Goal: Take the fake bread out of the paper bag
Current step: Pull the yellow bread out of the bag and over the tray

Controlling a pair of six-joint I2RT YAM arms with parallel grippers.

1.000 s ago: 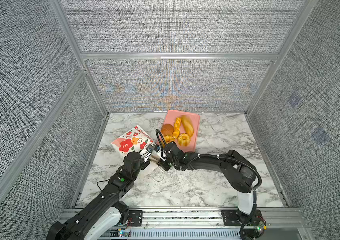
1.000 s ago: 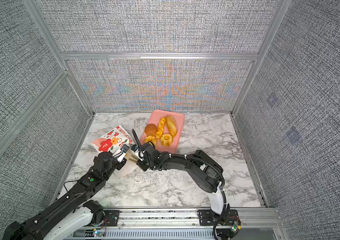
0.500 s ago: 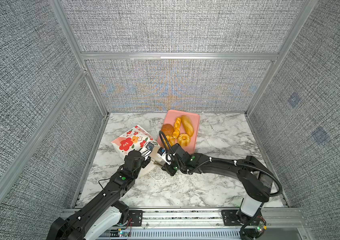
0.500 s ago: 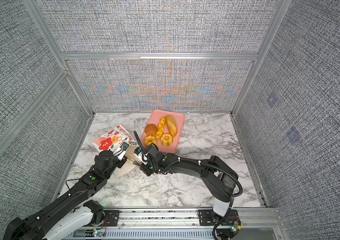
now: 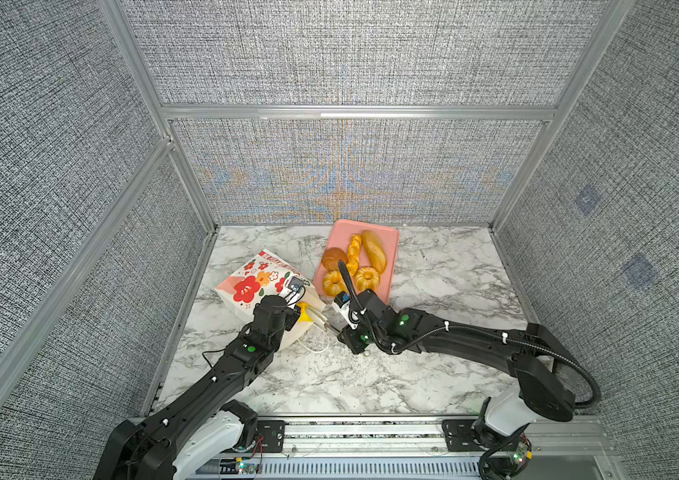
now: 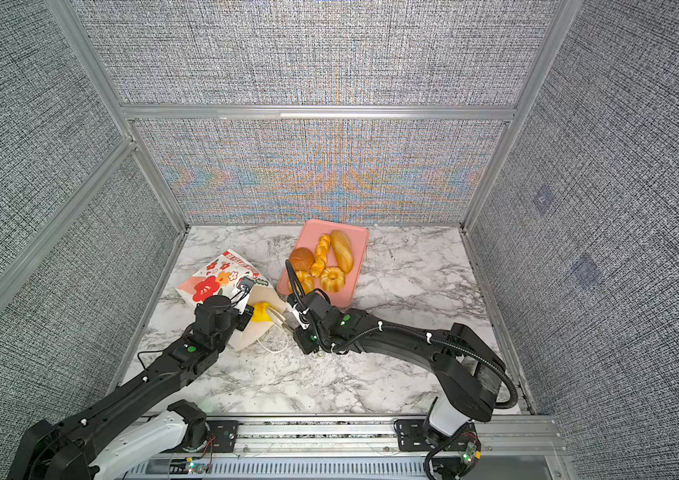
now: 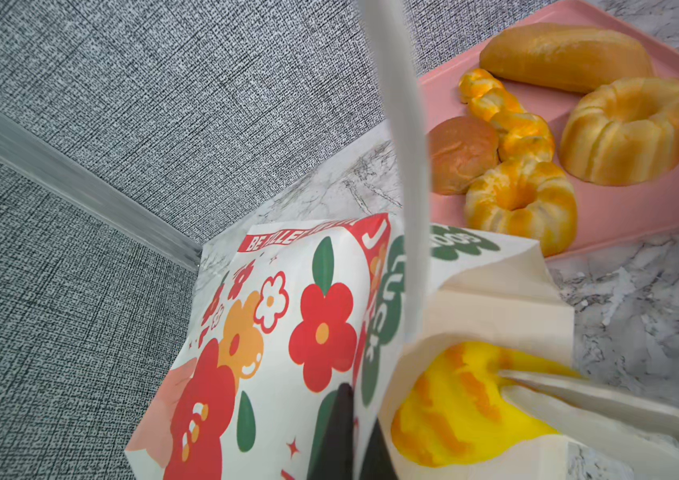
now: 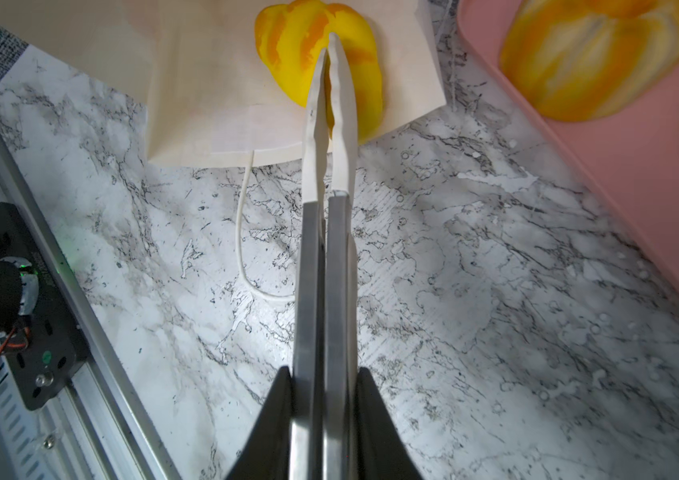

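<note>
The paper bag (image 5: 252,286) lies on its side on the marble counter (image 5: 433,374) with its mouth turned toward the right arm, and it is the likeliest source of trouble. It is light and only rests there, so a pull on its contents could drag the whole bag along, or crumple the mouth if the left arm's hold on the lip slips. Just beside it, the pink tray (image 5: 344,232) already carries five pieces of fake bread (image 5: 374,255), and a careless swing toward it could knock one off. The yellow roll (image 8: 283,45) sits in the bag's mouth, partly out over the lower flap. It is glossy and looks soft, so a narrow pinch may slide off it or let it swivel and drop. The loose cord handle (image 8: 241,232) lies on the counter beneath the right arm's fingers and might snag. The left pincer (image 5: 292,316) is closed on the bag's upper lip, holding the mouth open. The right pincer (image 8: 329,43) is nearly closed, its long white tips pinching a fold of the yellow roll.
</note>
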